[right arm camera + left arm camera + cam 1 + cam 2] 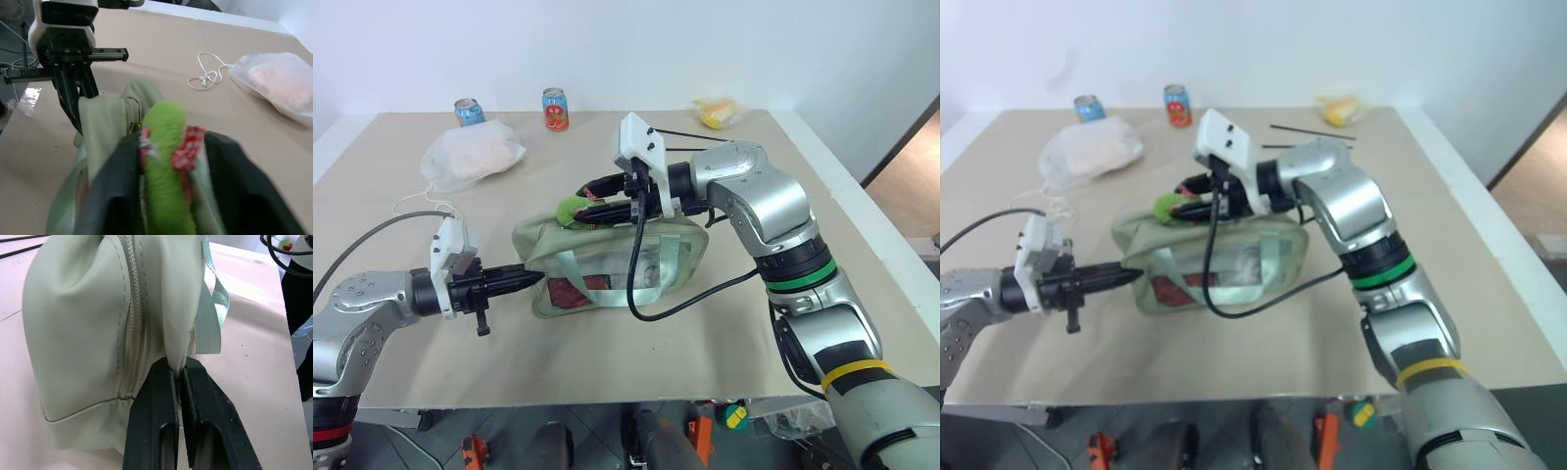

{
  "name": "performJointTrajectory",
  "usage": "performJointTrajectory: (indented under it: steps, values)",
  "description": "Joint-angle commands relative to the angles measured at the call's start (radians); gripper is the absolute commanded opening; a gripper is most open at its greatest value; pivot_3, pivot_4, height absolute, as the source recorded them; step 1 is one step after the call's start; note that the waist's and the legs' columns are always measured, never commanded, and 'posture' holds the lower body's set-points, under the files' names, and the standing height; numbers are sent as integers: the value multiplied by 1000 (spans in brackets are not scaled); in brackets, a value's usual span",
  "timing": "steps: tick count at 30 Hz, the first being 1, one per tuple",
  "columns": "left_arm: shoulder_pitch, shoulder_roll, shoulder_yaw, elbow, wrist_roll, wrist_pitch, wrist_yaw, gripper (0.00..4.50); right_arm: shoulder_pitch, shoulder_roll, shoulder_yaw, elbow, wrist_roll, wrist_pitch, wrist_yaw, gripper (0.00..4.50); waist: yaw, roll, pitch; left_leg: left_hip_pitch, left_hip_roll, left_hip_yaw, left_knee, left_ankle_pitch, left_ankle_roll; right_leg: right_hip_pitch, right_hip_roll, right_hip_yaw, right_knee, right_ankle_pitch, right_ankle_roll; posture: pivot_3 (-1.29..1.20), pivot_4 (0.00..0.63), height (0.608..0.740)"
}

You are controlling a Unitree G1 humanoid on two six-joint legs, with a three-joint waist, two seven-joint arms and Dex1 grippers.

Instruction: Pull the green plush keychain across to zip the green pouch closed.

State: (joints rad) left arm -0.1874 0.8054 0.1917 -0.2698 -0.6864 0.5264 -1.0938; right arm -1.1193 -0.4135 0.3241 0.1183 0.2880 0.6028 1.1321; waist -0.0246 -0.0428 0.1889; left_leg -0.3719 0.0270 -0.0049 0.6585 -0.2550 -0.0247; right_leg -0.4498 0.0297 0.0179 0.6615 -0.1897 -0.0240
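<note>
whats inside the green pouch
Through the green pouch's clear side window, red contents show at the bottom. What they are, and anything behind the opaque fabric and the green strap, is hidden.

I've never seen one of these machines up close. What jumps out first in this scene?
Mid-table sits a pale green pouch with red contents showing through its clear side. The left end effector pinches the pouch's end fabric, while the right end effector straddles a bright lime plush keychain on top of it. Behind lie a white bag and two cans.
</note>
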Motion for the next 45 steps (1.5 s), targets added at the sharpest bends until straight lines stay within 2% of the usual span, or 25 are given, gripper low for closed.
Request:
performJointTrajectory:
  steps: [1,2,3,11,22,31,34,39,42,45]
  values:
    - [18,-2,-27,-4,21,10,8,0,-26,-2,-28,-10,1,-25,14,473,0,0,0,0,0,0,0,0,0,0,0,0,0,0,0,0,150,740]
    - [17,-2,-28,-4,21,9,9,0,-25,-4,-28,-10,1,-27,16,114,0,0,0,0,0,0,0,0,0,0,0,0,0,0,0,0,150,740]
    - [17,-2,-27,-3,21,8,10,0,-24,-5,-29,-9,0,-28,18,27,0,0,0,0,0,0,0,0,0,0,0,0,0,0,0,0,150,740]
    - [18,0,-28,-1,17,8,13,0,-43,-52,-60,68,-39,-45,-1,27,0,0,0,0,0,0,0,0,0,0,0,0,0,0,0,0,150,740]
    - [10,2,-38,12,18,9,1,0,-70,-333,-179,198,-59,-150,62,27,3,0,0,-2,-2,1,-2,0,0,0,-1,0,-6,1,2,0,150,740]
    - [9,9,-46,12,13,13,-2,0,51,-507,-209,286,-181,-305,-25,27,6,1,1,-3,-2,1,-4,0,0,0,-1,1,-9,1,3,0,150,740]
    - [12,12,-46,10,11,13,-2,0,130,-508,-205,234,-164,-287,-21,27,6,1,0,-4,-3,1,-4,0,0,1,-2,1,-12,2,4,0,150,740]
    - [11,16,-44,6,6,19,-3,0,361,-457,-110,35,-171,-252,-11,27,5,0,0,0,-3,0,-4,-1,1,6,-2,0,-15,2,5,0,150,740]
    - [10,19,-45,1,6,24,-8,0,419,-377,-58,-58,-166,-215,-22,27,-4,2,-1,2,-2,3,-4,-1,1,8,-1,2,-15,2,5,0,150,740]
    - [9,19,-44,-5,4,32,-8,0,421,-330,-65,-104,-137,-178,-8,27,-9,2,-1,6,1,1,-4,-1,1,11,0,1,-15,0,2,0,150,740]
